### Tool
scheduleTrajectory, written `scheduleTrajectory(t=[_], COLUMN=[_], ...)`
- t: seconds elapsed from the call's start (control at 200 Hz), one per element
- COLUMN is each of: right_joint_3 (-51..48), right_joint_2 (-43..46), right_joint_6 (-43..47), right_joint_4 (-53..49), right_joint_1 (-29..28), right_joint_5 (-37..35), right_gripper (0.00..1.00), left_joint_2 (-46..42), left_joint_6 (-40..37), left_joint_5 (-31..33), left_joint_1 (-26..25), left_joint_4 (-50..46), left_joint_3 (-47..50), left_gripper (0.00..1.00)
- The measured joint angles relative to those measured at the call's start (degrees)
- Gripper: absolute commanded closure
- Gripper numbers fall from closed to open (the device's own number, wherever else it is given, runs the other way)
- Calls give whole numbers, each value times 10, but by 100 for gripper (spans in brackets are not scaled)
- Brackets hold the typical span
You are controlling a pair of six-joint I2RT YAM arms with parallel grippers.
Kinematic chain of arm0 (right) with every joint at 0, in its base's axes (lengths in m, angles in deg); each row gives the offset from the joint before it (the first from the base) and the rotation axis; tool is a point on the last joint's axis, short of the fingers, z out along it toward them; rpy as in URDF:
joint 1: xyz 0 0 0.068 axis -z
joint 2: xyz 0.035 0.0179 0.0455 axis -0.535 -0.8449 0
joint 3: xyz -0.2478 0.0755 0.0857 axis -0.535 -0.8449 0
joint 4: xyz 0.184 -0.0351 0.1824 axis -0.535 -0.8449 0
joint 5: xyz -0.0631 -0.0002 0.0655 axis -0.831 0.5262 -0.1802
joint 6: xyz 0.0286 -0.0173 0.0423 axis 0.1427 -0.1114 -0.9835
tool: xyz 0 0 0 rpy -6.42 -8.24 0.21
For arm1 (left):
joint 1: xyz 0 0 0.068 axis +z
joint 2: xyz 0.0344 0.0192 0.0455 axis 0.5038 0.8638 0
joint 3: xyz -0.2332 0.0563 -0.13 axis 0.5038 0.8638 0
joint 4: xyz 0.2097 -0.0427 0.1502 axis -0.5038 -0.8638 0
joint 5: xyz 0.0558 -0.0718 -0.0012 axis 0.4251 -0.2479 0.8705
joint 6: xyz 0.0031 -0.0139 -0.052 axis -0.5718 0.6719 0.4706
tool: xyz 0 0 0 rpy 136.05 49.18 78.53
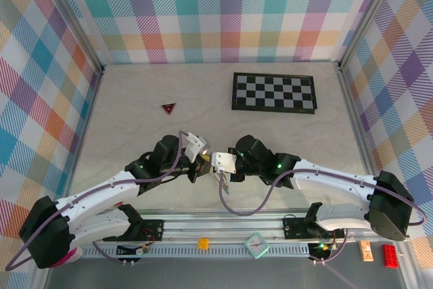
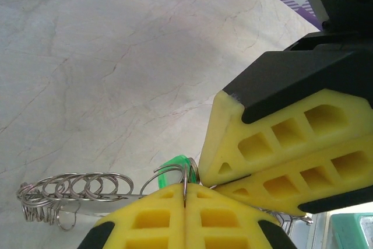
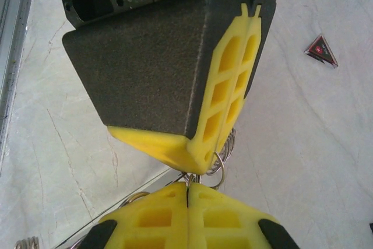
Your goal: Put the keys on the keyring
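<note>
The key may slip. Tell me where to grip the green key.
Probably its green head, the part sticking out, coming from the open side over the table. The shut left pincer sits right below it, and the shut right pincer crowds its other side.

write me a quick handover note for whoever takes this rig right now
Left tool: shut, thin wire in its tips.
Right tool: shut, tip to tip with it.
Thin grey metal keyring with silvery chain runs under both tools; mint-green-headed key sits at the pinch.
Done: tools meet at the ring.
Left: threading; no key clearly on the ring yet.
</note>
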Motion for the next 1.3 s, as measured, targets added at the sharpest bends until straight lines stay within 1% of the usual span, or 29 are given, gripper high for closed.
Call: scheduleTrajectory(t=[0.08,0.16,0.185,0.24,0.315,0.45,0.585,0.71,0.855,0.95,1.165,1.3], right_joint_3=[0,0,0,0,0,-6,-23,-47,-85,-106,-111,-104], right_joint_2=[-1,-3,-4,-4,-3,15,74,134,173,184,197,172], right_joint_6=[2,3,5,0,-3,-16,-49,-90,-142,-170,-206,-214], right_joint_4=[0,0,0,0,-7,-20,-31,-28,-2,14,30,30], right_joint_1=[0,-1,-1,-1,-2,1,22,48,70,82,97,97], right_joint_5=[2,2,2,5,16,42,89,132,151,157,159,170], right_gripper=[100,81,77,71,68,68,68,74,82,84,82,80], left_joint_2=[0,0,0,0,-2,-16,-22,-23,-23,-23,-23,-23], left_joint_6=[2,2,2,1,-6,-30,-64,-96,-124,-139,-163,-171], left_joint_5=[-2,-3,-4,-5,-7,-19,-35,-54,-75,-85,-90,-95], left_joint_1=[0,0,0,0,0,0,0,0,0,0,0,0], left_joint_4=[0,0,0,5,32,68,86,97,120,129,132,135], left_joint_3=[0,0,0,1,7,22,28,28,39,48,54,59], left_gripper=[100,100,100,100,100,100,100,100,100,100,100,100])
